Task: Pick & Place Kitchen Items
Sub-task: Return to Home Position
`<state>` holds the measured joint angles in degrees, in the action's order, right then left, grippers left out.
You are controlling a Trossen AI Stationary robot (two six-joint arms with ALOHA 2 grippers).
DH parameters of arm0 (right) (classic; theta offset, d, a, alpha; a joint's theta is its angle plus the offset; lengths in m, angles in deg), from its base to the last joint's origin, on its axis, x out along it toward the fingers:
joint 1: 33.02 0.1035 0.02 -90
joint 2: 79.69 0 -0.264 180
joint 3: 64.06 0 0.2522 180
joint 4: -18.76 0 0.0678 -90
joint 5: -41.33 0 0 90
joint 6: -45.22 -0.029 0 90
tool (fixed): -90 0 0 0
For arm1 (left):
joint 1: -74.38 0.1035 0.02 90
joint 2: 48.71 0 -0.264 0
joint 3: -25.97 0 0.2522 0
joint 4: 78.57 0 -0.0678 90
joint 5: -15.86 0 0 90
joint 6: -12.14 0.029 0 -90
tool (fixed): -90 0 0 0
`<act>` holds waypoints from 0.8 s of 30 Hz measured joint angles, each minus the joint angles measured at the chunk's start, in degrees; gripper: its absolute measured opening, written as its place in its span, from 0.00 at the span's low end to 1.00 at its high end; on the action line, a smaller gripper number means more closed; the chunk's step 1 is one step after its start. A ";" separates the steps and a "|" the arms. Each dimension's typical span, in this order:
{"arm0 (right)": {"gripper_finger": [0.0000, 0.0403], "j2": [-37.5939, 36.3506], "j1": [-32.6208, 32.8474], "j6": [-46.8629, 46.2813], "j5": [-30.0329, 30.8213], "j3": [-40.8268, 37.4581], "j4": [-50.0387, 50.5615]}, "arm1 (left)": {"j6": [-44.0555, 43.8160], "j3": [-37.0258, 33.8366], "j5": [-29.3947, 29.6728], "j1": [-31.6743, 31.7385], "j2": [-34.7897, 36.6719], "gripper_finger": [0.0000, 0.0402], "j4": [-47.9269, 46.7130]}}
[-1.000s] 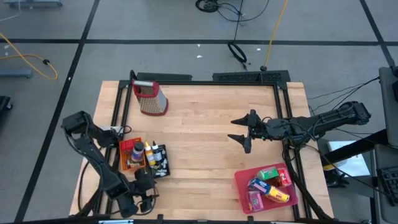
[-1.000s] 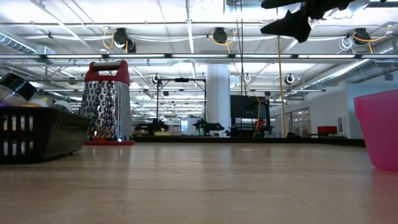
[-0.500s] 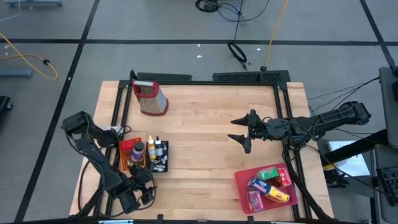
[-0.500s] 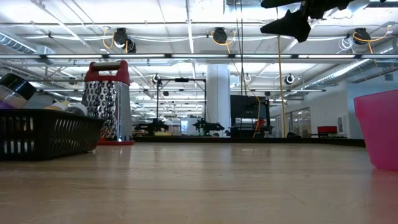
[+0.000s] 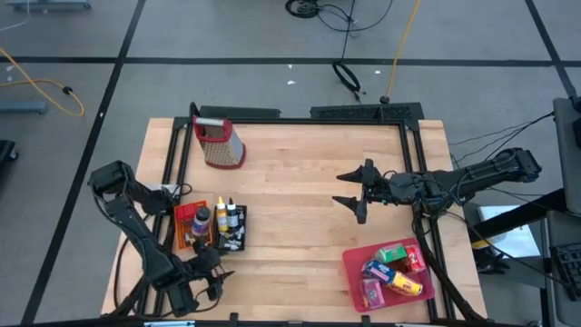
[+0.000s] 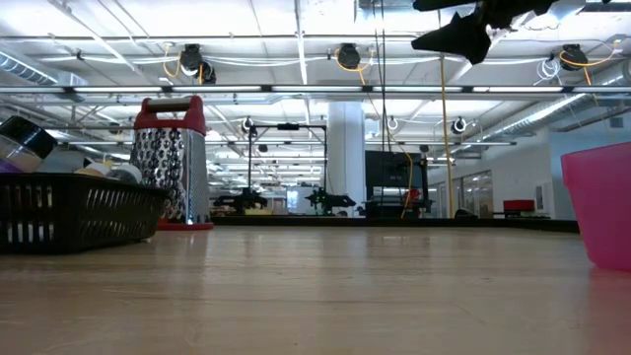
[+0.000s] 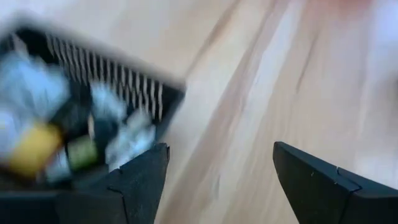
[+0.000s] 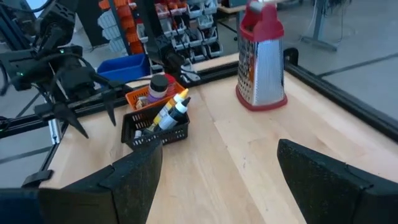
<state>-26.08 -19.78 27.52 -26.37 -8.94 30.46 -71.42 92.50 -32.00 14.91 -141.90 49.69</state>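
A black mesh basket of little bottles stands beside an orange tray on the table's left. It also shows in the low view, the left wrist view and the right wrist view. My left gripper is open just off the basket's near side. My right gripper hangs open high over the table's right middle. A pink bin at the near right holds coloured cartons.
A red-topped metal grater stands upright at the far left. A black frame edges the table's far and side borders. Bare wood lies between the basket and the pink bin.
The black basket has turned and slid a little, now standing squarer beside the orange tray; in the low view its end has moved to the right. My left gripper has moved a little away from the table's near edge.
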 joint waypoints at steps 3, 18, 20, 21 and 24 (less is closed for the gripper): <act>0.77 0.00 0.00 2.97 0.02 0.00 -0.88 | 3.68 0.31 7.07 0.55 1.93 0.73 0.10; 0.77 -2.22 -3.18 7.60 0.26 -3.27 2.45 | 41.62 -4.37 12.65 14.23 24.21 0.73 1.22; 0.77 -3.99 -4.06 7.15 0.27 -6.68 -0.58 | 44.04 -7.89 12.03 15.91 28.53 0.73 3.32; 0.77 -5.18 -4.66 6.95 0.21 -8.67 -2.16 | 45.70 -9.90 11.31 16.73 30.78 0.73 5.01; 0.77 -8.93 -6.82 7.30 0.00 -13.76 -7.11 | 54.61 -15.28 6.44 19.87 37.56 0.73 14.50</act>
<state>-35.01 -26.60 34.82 -26.37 -22.70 23.35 -16.81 77.22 -25.56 34.78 -104.34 64.18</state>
